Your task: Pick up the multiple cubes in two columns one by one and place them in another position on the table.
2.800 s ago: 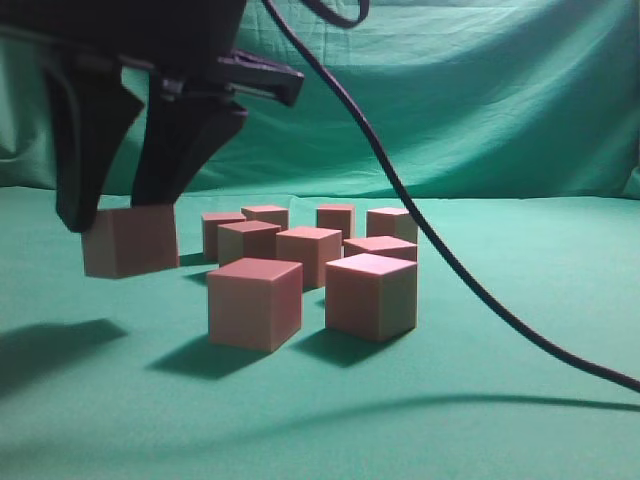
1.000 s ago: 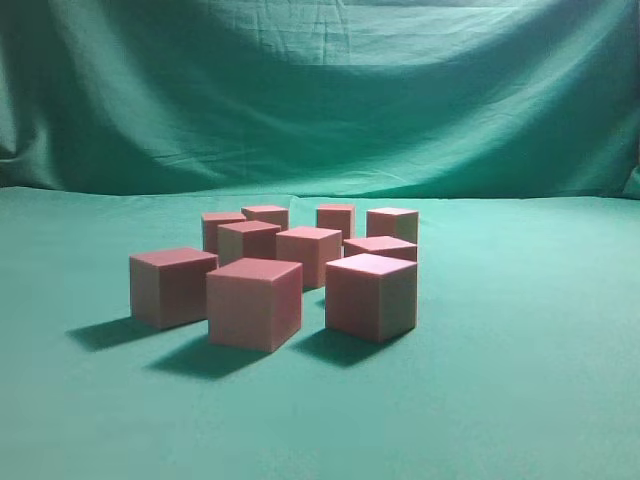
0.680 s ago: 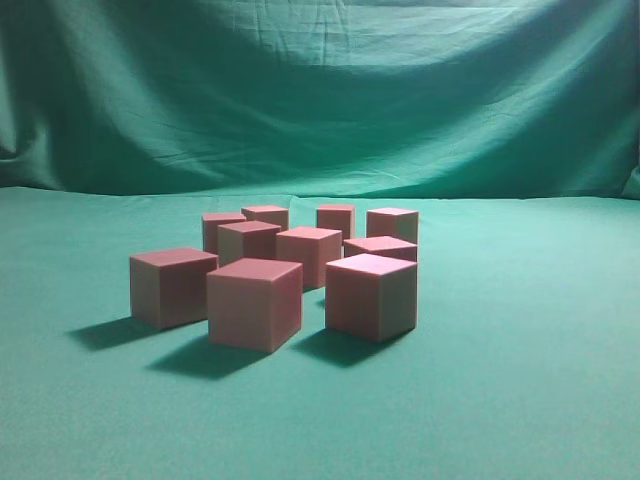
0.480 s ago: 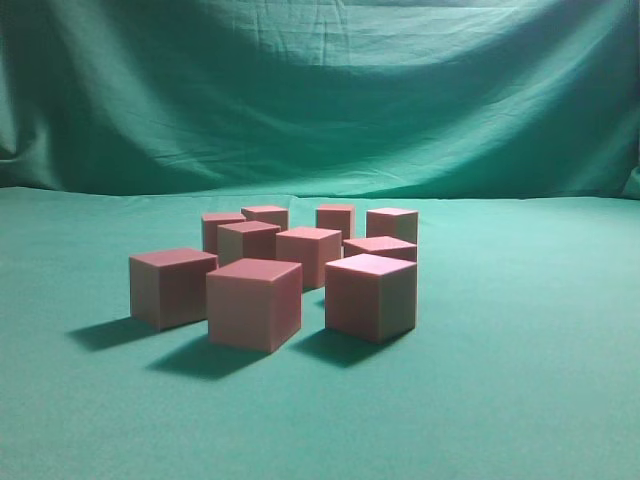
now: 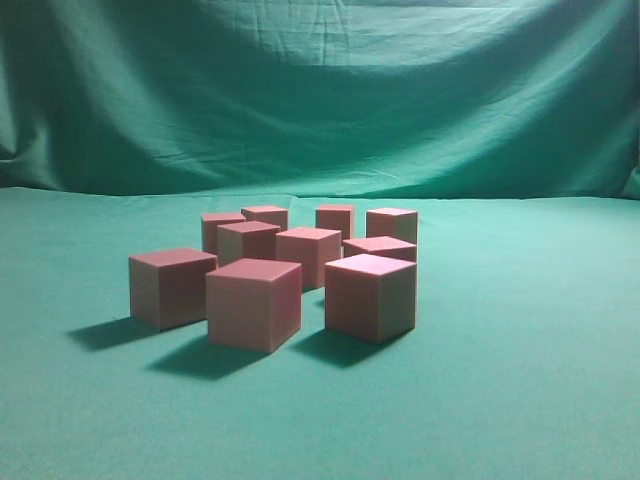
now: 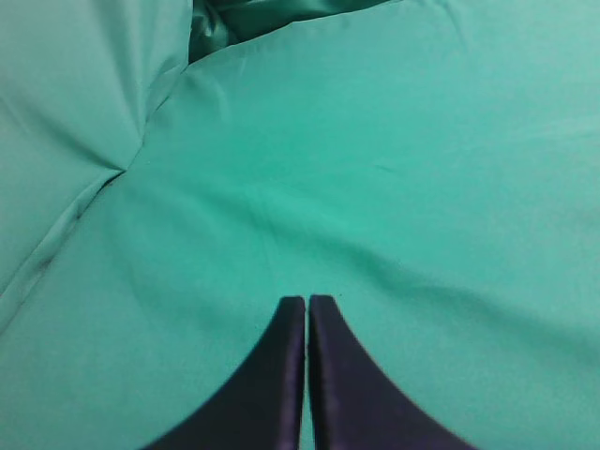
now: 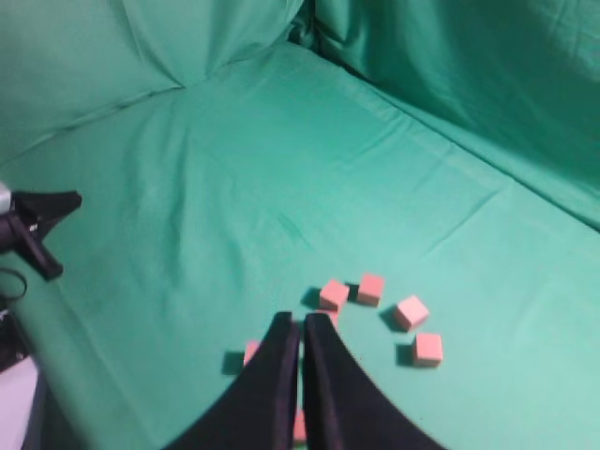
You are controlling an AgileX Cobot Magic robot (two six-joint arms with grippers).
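Observation:
Several reddish-pink cubes stand grouped on the green table (image 5: 520, 330). One cube (image 5: 172, 287) sits apart at the left, with two large ones (image 5: 253, 303) (image 5: 370, 296) in front and smaller-looking ones (image 5: 309, 253) behind. No gripper shows in the exterior view. My left gripper (image 6: 307, 300) is shut and empty over bare green cloth, with no cube in its view. My right gripper (image 7: 301, 319) is shut and empty, high above the cubes (image 7: 410, 312); its fingers (image 7: 330, 394) hide part of the group.
A wrinkled green backdrop (image 5: 320, 90) hangs behind the table. In the right wrist view my black left gripper shows at the left edge, beside the table's corner (image 7: 23, 384). Cloth folds (image 6: 84, 178) run along the table's far side.
The left gripper, which held a cube above the table at the left, has left the exterior view. That cube now rests on the cloth. Nothing has moved in the last second.

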